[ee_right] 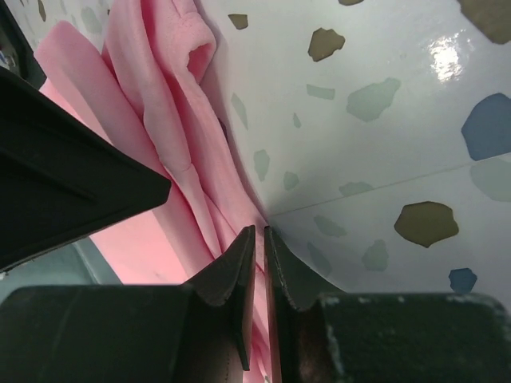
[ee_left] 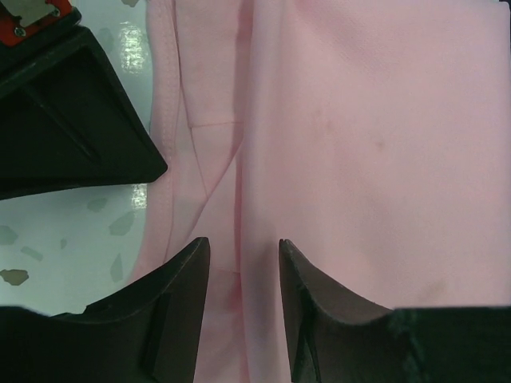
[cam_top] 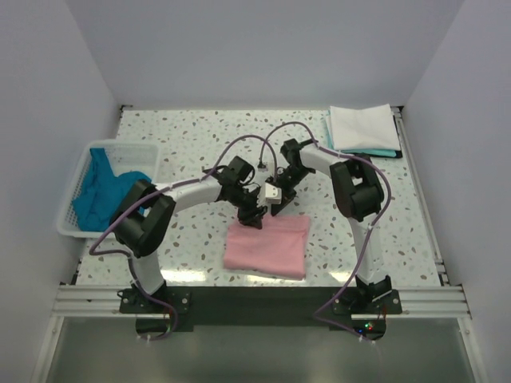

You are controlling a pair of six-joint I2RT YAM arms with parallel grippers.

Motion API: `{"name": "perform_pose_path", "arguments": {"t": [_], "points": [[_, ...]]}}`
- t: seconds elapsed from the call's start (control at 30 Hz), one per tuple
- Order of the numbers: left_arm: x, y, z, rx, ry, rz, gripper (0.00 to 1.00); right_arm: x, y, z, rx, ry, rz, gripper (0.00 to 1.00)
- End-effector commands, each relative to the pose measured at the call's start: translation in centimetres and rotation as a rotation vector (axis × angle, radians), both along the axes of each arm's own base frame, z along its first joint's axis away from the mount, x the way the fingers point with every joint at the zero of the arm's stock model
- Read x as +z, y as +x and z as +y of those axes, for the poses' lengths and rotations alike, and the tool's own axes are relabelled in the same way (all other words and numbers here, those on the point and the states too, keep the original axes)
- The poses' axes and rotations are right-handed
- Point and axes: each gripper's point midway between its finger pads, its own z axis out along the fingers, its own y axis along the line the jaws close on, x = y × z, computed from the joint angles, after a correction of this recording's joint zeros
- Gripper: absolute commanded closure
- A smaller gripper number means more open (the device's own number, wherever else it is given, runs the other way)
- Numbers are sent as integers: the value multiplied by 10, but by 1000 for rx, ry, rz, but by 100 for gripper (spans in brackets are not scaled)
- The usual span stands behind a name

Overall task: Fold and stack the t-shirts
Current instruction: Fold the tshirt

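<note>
Handling soft, light, limp cloth: pink t-shirt [cam_top: 267,246] lies folded on the surface [cam_top: 200,128], right of the basket [cam_top: 124,147]; teal t-shirts [cam_top: 100,191] sit inside the basket. Right hand [ee_right: 257,233] is nearly closed, seemingly pinching a bunched pink edge. Left hand [ee_left: 243,247] is half open over a fold, holding nothing. Best hold is likely a hem or corner, through all layers, or they slide apart.

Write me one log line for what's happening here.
pink shirt: folded, front centre | left jaws: open over its far edge | right jaws: pinching that edge | white shirt: folded, far right corner
</note>
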Motion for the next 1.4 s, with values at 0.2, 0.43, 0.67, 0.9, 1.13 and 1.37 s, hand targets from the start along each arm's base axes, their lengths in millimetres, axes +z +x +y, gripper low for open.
{"name": "perform_pose_path", "arguments": {"t": [0.2, 0.43, 0.67, 0.9, 1.13, 1.37], "points": [[-2, -5, -24, -30, -38, 36, 58, -12, 7, 2, 8, -6, -13, 87], [1, -6, -27, -46, -47, 19, 82, -22, 3, -4, 35, -27, -10, 87], [34, -5, -36, -82, -109, -110, 100, -27, -1, -6, 65, -26, -1, 88], [45, 6, -36, -88, -94, -218, 100, -30, -3, -10, 102, -29, -1, 88], [52, 24, -36, -82, -102, -356, 100, -33, -7, -12, 129, -27, 5, 89], [56, 36, -39, -78, -117, -440, 100, -36, -6, -12, 134, -24, 14, 89]]}}
